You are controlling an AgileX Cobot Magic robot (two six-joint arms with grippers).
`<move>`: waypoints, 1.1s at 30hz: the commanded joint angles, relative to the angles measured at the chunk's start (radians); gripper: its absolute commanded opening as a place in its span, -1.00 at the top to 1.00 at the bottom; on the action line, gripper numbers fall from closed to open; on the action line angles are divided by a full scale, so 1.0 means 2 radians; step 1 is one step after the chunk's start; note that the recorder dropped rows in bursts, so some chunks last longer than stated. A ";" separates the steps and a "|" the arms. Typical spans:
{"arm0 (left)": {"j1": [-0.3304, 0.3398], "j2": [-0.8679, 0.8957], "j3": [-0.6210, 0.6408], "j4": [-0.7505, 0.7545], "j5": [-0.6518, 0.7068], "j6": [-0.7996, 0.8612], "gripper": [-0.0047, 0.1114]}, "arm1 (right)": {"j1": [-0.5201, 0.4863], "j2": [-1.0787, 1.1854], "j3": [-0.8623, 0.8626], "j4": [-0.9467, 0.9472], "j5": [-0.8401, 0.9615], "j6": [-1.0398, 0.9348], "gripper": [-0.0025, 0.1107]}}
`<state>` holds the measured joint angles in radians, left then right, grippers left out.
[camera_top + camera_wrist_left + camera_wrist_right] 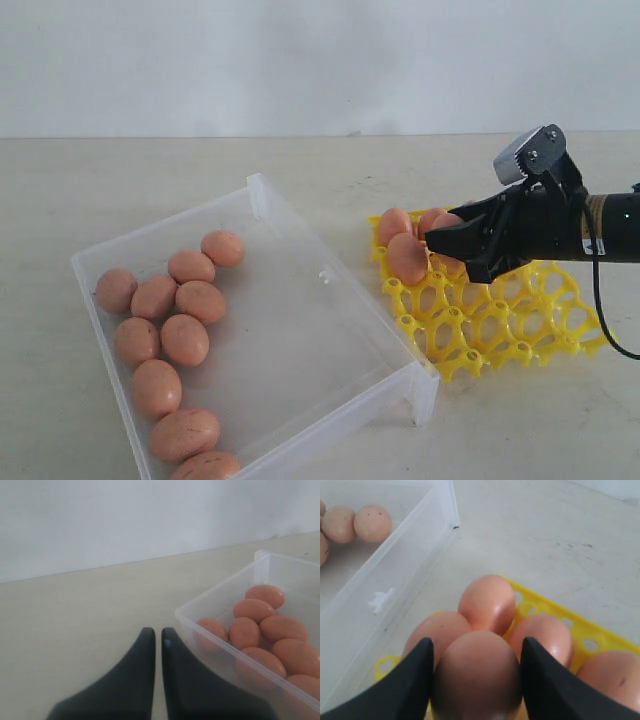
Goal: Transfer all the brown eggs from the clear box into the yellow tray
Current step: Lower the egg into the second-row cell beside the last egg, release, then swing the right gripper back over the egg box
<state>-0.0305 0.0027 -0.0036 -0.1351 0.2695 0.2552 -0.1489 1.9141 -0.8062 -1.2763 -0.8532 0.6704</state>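
Observation:
My right gripper (440, 240) hovers over the back left part of the yellow tray (500, 330), shut on a brown egg (477, 675) that fills the space between its black fingers. The fingers mostly hide that egg in the exterior view. Three eggs (407, 258) sit in the tray's cups just beyond it, and the right wrist view shows these eggs (487, 602) packed close together. Several brown eggs (160, 335) lie along the left side of the clear box (350, 283). My left gripper (157, 632) is shut and empty, raised beside the box's outer wall (225, 642).
The tray's front and right cups (540, 310) hold nothing. The right half of the box floor (300, 330) is bare. The box's right wall stands close to the tray's left edge. A black cable (600, 300) hangs from the right arm over the tray.

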 commanded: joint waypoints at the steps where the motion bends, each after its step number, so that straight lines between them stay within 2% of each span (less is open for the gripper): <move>1: -0.002 -0.001 0.002 -0.004 -0.004 0.000 0.85 | 0.000 0.015 -0.001 0.008 -0.010 0.016 0.79; 6: -0.002 -0.001 0.002 -0.004 -0.004 0.000 0.85 | 0.000 0.020 -0.001 0.008 -0.013 0.016 0.24; 9: -0.002 -0.001 0.002 -0.004 -0.004 0.000 0.85 | 0.000 0.020 -0.001 0.011 -0.014 0.016 0.04; 12: -0.002 -0.001 0.002 -0.004 -0.004 0.000 0.85 | 0.000 0.020 -0.001 0.016 -0.018 0.016 -0.06; 18: -0.002 -0.001 0.002 -0.004 -0.004 0.000 0.85 | 0.000 0.019 -0.001 0.025 -0.065 0.017 -0.06; 22: -0.002 -0.001 0.002 -0.004 -0.004 0.000 0.85 | 0.002 0.003 -0.001 0.041 -0.184 0.069 0.02; 25: -0.002 -0.001 0.002 -0.004 -0.004 0.000 0.85 | 0.020 -0.013 -0.005 0.069 -0.184 0.169 0.24; 26: -0.002 -0.001 0.002 -0.004 -0.004 0.000 0.85 | 0.045 -0.023 -0.018 0.047 -0.184 0.250 0.41; 27: -0.002 -0.001 0.002 -0.004 -0.004 0.000 0.85 | 0.058 -0.026 -0.029 0.025 -0.184 0.274 0.47; 28: -0.002 -0.001 0.002 -0.004 -0.004 0.000 0.85 | 0.098 -0.029 -0.060 -0.050 -0.184 0.323 0.58; 29: -0.002 -0.001 0.002 -0.004 -0.004 0.000 0.85 | 0.118 -0.029 -0.076 -0.088 -0.184 0.343 0.64; 30: -0.002 -0.001 0.002 -0.004 -0.004 0.000 0.85 | 0.174 -0.029 -0.117 -0.160 -0.153 0.380 0.77; 31: -0.002 -0.001 0.002 -0.004 -0.004 0.000 0.85 | 0.198 -0.029 -0.134 -0.189 -0.130 0.391 0.83; 32: -0.002 -0.001 0.002 -0.004 -0.004 0.000 0.85 | 0.255 -0.029 -0.173 -0.234 -0.053 0.421 0.96; 33: -0.002 -0.001 0.002 -0.004 -0.004 0.000 0.85 | 0.279 -0.028 -0.181 -0.234 -0.020 0.431 0.96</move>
<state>-0.0305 0.0027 -0.0036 -0.1351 0.2695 0.2552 0.2917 1.8705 -1.0994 -1.6409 -1.0632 1.4535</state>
